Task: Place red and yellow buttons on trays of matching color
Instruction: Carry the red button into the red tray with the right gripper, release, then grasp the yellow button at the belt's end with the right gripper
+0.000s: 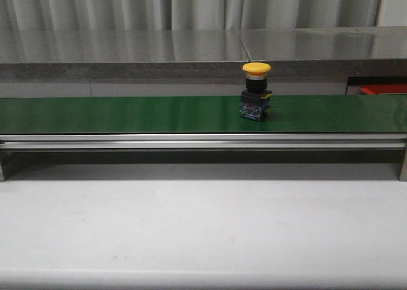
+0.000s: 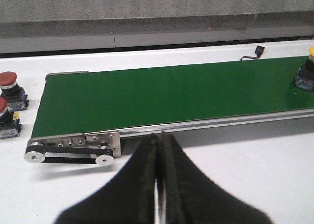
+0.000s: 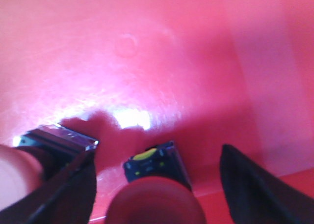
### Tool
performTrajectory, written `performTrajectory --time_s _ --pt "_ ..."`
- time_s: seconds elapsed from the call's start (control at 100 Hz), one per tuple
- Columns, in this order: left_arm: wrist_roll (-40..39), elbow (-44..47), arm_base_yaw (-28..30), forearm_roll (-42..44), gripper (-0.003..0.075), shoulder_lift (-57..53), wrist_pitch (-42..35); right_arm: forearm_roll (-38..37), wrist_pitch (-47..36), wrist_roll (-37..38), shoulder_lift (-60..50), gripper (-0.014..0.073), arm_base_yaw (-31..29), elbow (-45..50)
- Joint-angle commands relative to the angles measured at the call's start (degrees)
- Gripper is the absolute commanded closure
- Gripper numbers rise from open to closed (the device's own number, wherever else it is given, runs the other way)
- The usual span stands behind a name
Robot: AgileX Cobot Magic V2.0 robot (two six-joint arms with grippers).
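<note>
My left gripper [image 2: 159,150] has its fingers [image 2: 147,170] pressed together, nothing between them, hovering over the white table [image 2: 235,175] just in front of the near rail of the green conveyor belt [image 2: 171,94]. From that wrist camera the belt's roller end [image 2: 73,150] sits at about 9 o'clock from the fingertips. Two red buttons [image 2: 9,81] stand on the table off the belt's end, one just beside the other, far out at 9 o'clock. The yellow button [image 1: 256,89] stands upright on the belt, right of centre in the front view, at roughly 1 o'clock from frame centre; the left wrist view catches only its edge at the far right. My right gripper [image 3: 157,184] is spread apart over the floor of the red tray [image 3: 147,62], fingers wide. A red button [image 3: 156,184] sits between them, red cap toward the camera, dark blue base behind it; it looks free of both fingers, contact hard to tell with the blur. Another button body [image 3: 56,143] lies at 9 o'clock, just beside the left-hand finger.
</note>
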Motion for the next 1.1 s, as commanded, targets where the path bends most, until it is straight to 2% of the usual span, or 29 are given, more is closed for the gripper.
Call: performTrajectory --time_s 0.0,0.37,0.55,0.72,1.09 --pt "-0.10 -1.45 -0.39 -1.65 0.0739 0.08 -3.81 0.02 1.24 -0.33 -4.16 0.0034 -0.22 -4.33" --pt "-0.10 -1.45 -0.39 -1.65 0.0739 0.08 -3.81 -0.04 6.31 -0.33 -13.30 0.0040 0.29 -5.35" --pt "-0.10 -1.45 -0.39 -1.65 0.0739 0.08 -3.81 -0.04 6.93 -0.39 -19.78 0.0042 2.29 -2.52" --pt "-0.10 -1.45 -0.39 -1.65 0.0739 0.08 -3.81 -0.12 5.52 -0.73 -27.84 0.0042 5.86 6.36" --pt "-0.10 -1.45 -0.39 -1.65 0.0739 0.08 -3.81 0.33 -0.68 -0.73 -47.25 0.0042 12.39 34.26"
